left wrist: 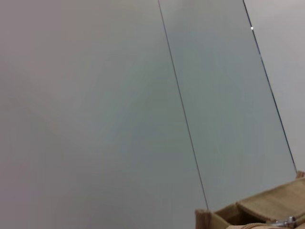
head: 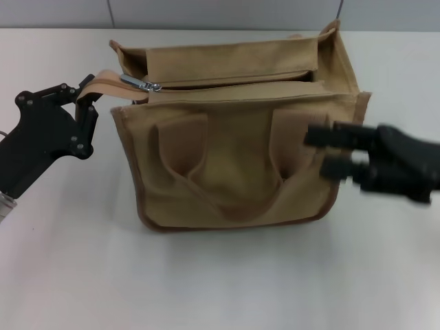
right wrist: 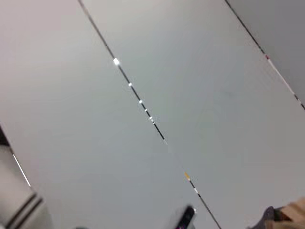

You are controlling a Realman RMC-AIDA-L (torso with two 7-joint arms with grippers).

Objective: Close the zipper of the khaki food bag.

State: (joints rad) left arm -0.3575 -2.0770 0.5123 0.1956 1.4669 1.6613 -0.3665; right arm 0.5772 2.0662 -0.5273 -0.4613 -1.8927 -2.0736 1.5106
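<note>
Boxy khaki canvas food bag [head: 234, 165]: upright on white worktop [head: 206, 275]. Tan zipper [head: 141, 84] tail clamped in left tool [head: 88, 102]. Right tool [head: 323, 152]: fingers apart, at bag's right side.

My head camera is looking forward and down from close range, taking in the whole bag [head: 234, 137] on the table [head: 220, 275]. My left wrist camera is pointing mostly at the wall panels [left wrist: 119, 109], catching only the bag's top corner [left wrist: 267, 210], which both views are sharing. My right wrist camera is facing the wall [right wrist: 167, 95] too.
</note>
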